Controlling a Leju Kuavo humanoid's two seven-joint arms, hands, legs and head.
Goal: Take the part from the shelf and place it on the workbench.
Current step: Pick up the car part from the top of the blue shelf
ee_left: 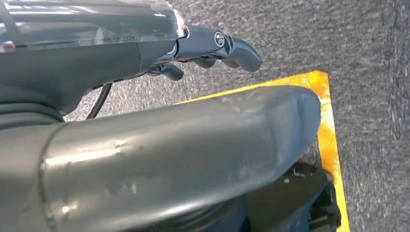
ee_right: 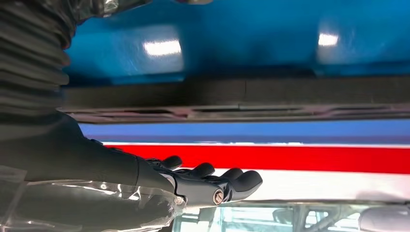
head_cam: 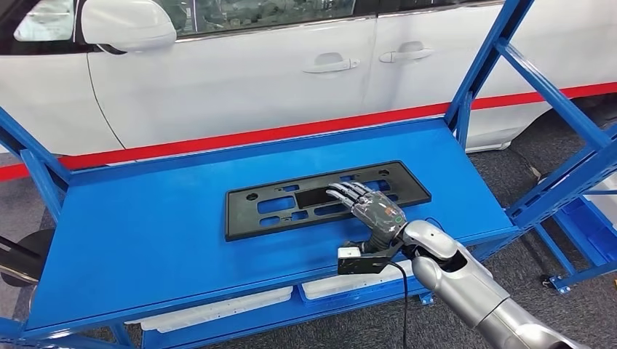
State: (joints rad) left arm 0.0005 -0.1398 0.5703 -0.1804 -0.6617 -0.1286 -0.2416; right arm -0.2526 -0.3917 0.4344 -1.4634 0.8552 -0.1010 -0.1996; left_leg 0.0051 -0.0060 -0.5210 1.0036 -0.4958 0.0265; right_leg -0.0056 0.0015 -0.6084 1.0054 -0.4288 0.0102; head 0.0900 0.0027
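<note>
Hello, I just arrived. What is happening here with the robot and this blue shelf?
The robot reaches its right hand over a flat black part that lies on the blue shelf, beside a white car. The fingers are stretched out above the part; no grip is visible yet. The left hand hangs low over the floor, holding nothing.

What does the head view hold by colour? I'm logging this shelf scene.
Black: 1, the part.
Blue: 1, the shelf.
White: 1, the car.
Silver: 1, the right hand and arm, above the part.
Total: 4.

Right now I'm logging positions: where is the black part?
Head view: the black part lies flat mid-shelf, right of centre, under the right hand.
</note>
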